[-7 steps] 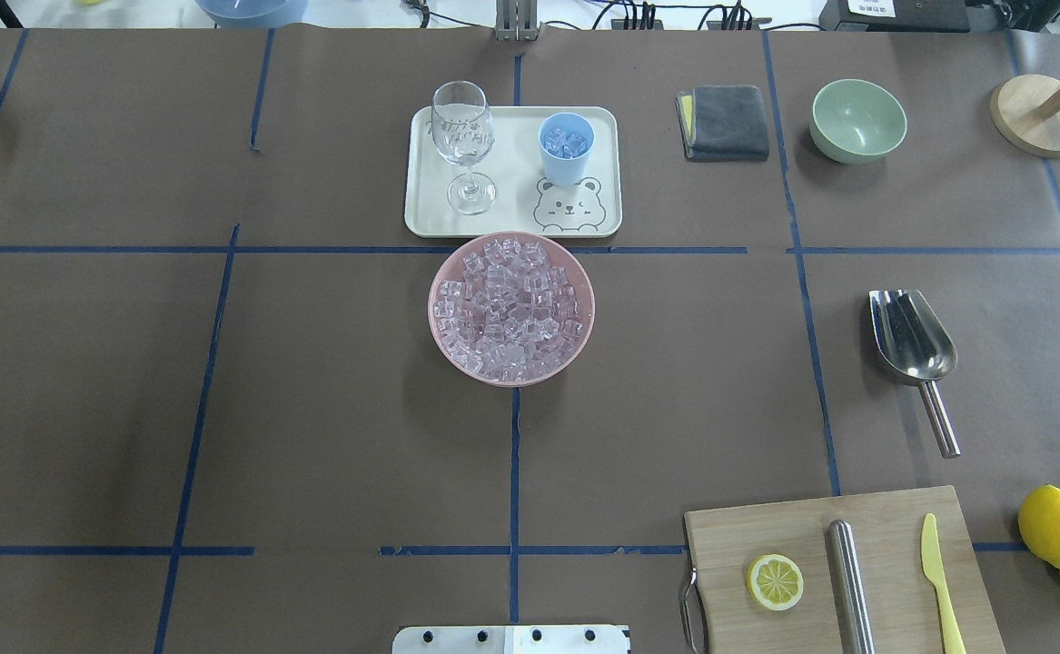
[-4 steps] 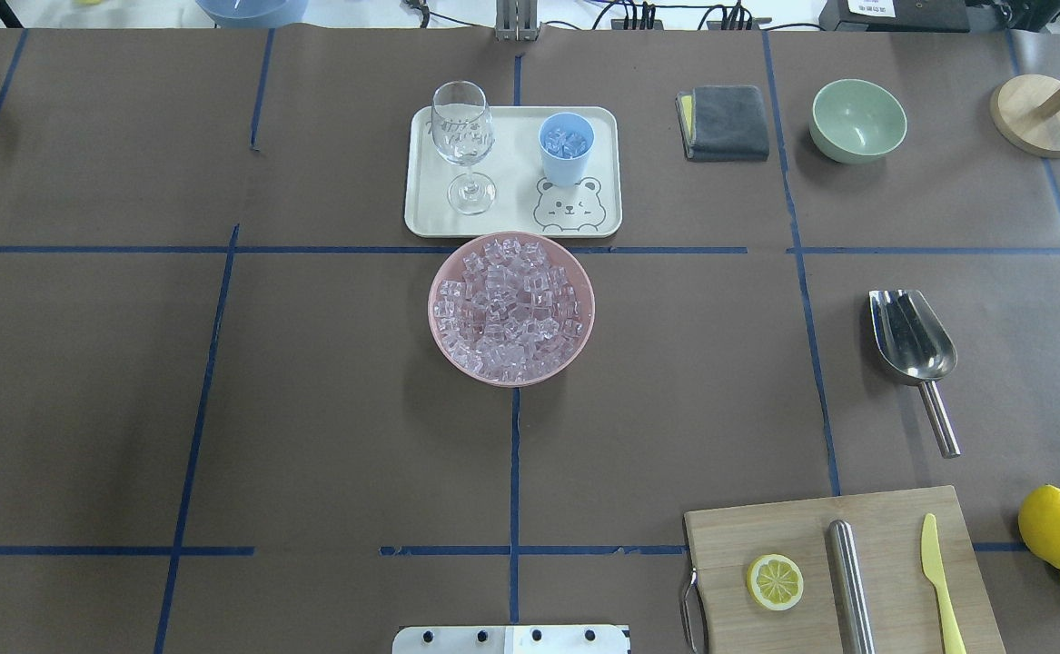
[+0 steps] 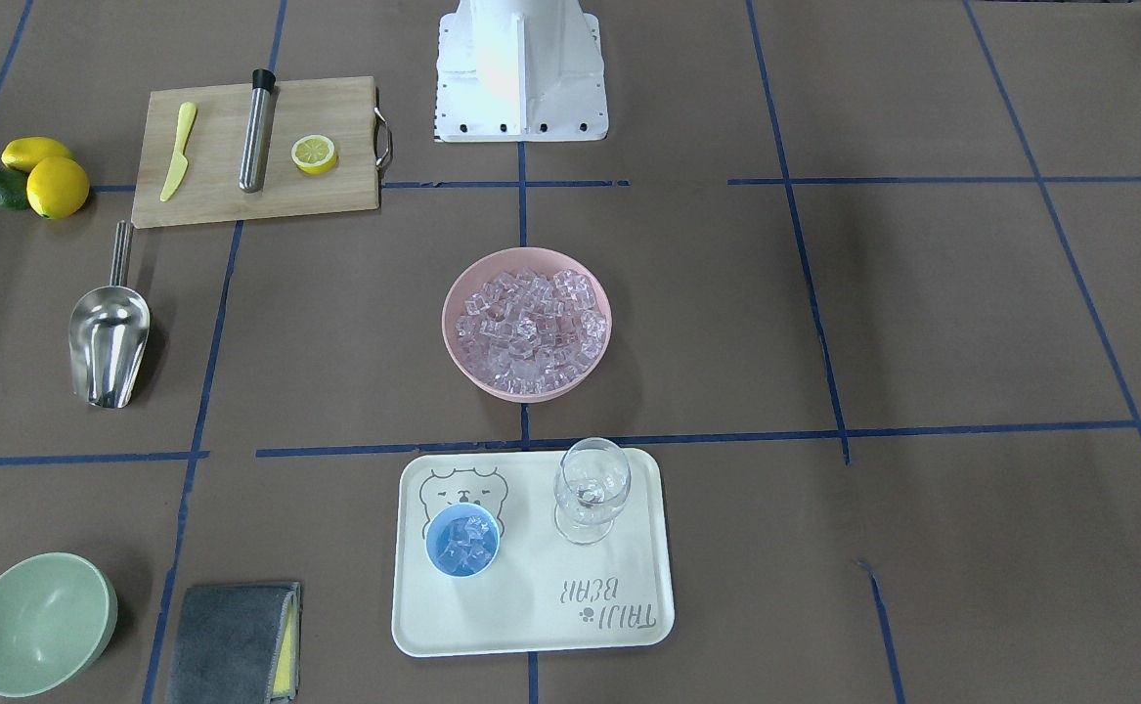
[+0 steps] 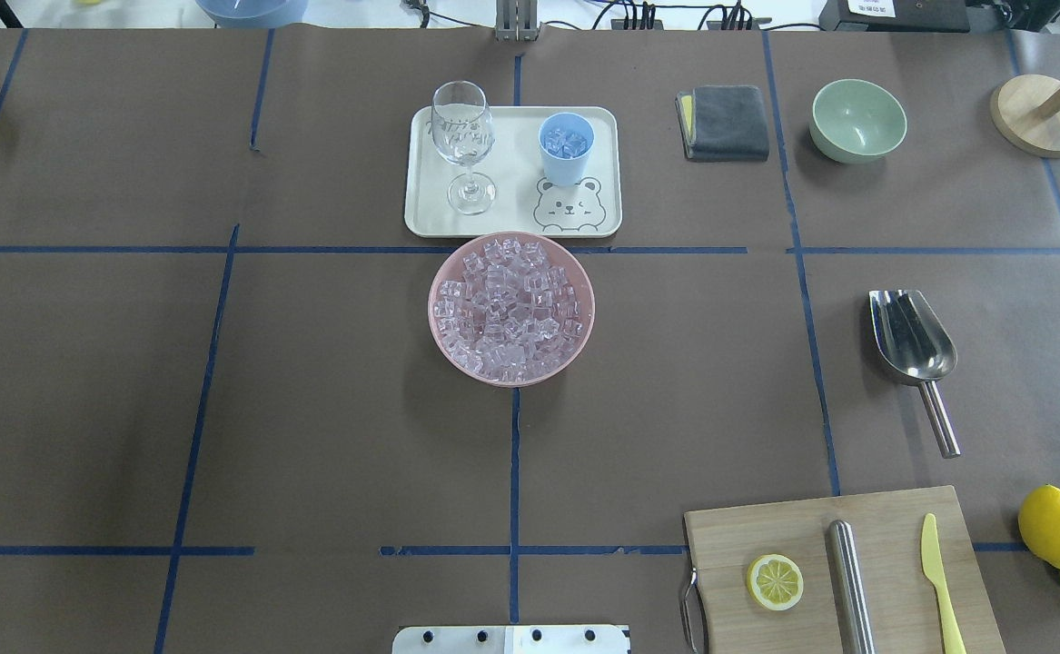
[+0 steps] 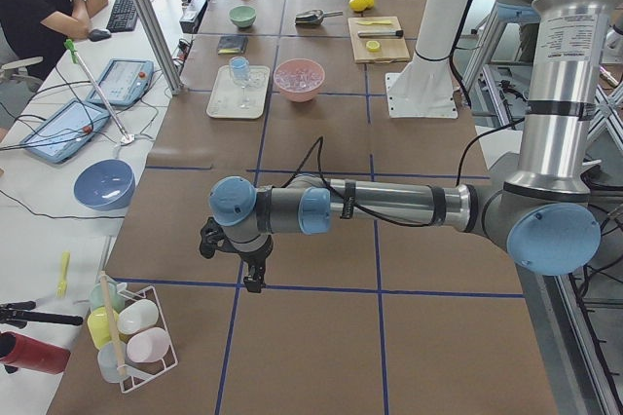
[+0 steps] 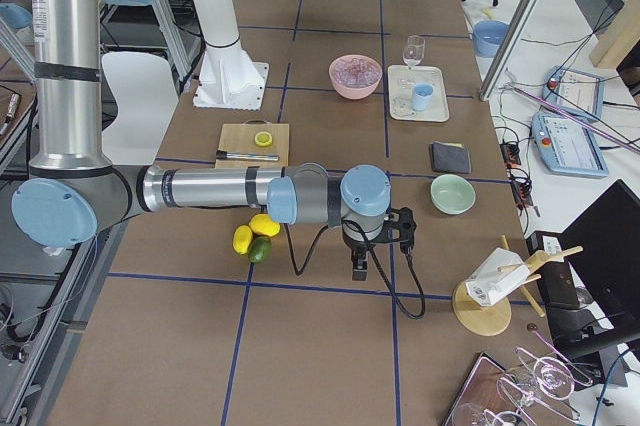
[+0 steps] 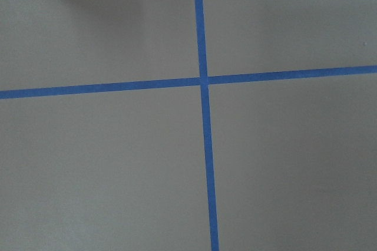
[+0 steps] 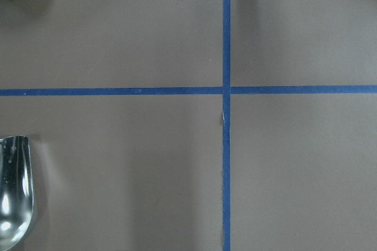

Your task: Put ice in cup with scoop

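The ice (image 4: 511, 309) fills a pink bowl (image 4: 433, 313) at the table's middle. The light-blue cup (image 4: 566, 147) stands on a cream tray (image 4: 511, 182) behind the bowl and holds a few cubes; it also shows in the front view (image 3: 462, 540). The steel scoop (image 4: 913, 345) lies empty on the table at the right, handle toward me; its trough edge shows in the right wrist view (image 8: 13, 204). My left gripper (image 5: 255, 277) hangs over bare table far from the bowl. My right gripper (image 6: 358, 266) hangs near the lemons. Both are open.
A wine glass (image 4: 463, 136) stands on the tray beside the cup. A grey cloth (image 4: 728, 123), green bowl (image 4: 857, 120) and wooden stand (image 4: 1038, 113) are at the back right. A cutting board (image 4: 729, 536) with lemon half, steel cylinder and knife sits near right, lemons (image 4: 1054, 525) beside it.
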Action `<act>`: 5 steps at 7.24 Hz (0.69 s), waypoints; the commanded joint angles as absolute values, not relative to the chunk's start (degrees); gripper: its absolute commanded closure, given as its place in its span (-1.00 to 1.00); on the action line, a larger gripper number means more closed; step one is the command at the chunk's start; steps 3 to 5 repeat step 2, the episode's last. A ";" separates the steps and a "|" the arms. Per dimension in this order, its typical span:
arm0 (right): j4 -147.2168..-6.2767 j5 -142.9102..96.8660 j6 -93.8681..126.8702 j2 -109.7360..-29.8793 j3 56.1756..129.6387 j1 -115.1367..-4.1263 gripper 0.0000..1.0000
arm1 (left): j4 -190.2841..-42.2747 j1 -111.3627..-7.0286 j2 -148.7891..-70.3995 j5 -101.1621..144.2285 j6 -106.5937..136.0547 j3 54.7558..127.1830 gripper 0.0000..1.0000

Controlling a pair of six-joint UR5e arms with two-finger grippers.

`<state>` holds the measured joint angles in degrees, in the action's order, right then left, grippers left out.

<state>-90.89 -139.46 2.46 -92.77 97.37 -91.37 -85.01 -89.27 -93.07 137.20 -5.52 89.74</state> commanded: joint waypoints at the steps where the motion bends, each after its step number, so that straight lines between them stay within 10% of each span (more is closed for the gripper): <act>1: -90.88 -139.39 2.55 -92.55 97.56 -91.49 -1.00 | -84.99 -89.30 -93.16 137.20 -5.54 89.82 -1.00; 5: -90.88 -139.31 2.64 -92.37 97.82 -91.49 -1.00 | -84.99 -89.30 -93.25 137.20 -5.54 89.74 -1.00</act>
